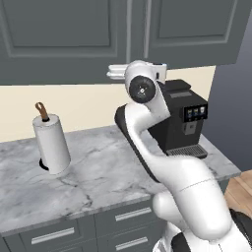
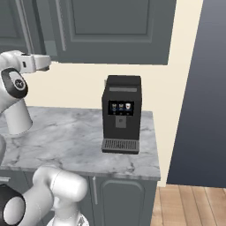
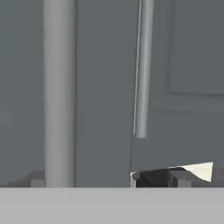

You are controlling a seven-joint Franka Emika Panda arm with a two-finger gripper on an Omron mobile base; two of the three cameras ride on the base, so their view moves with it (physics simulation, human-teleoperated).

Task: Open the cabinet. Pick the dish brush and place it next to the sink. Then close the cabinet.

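The cabinet (image 1: 59, 29) (image 2: 110, 26) hangs over the counter with its left dark grey door slightly open and the right one shut. Its two silver bar handles (image 1: 129, 24) (image 2: 26, 26) run side by side at the seam. My gripper (image 1: 114, 73) (image 2: 47, 64) (image 3: 108, 180) is raised to the doors' lower edge and stands open. In the hand view the nearer handle (image 3: 59, 92) rises just inside the left fingertip (image 3: 37, 182), untouched, and the other handle (image 3: 143, 70) ends above the right fingertip (image 3: 179, 177). The dish brush is hidden and the sink is out of view.
A white paper-towel roll (image 1: 51, 142) stands at the left of the marble counter (image 1: 98, 177) (image 2: 66, 137). A black coffee machine (image 1: 182, 118) (image 2: 121, 114) sits at its right end, below my wrist. Drawers (image 1: 54, 236) run under the counter; wood floor (image 2: 190, 203) lies to the right.
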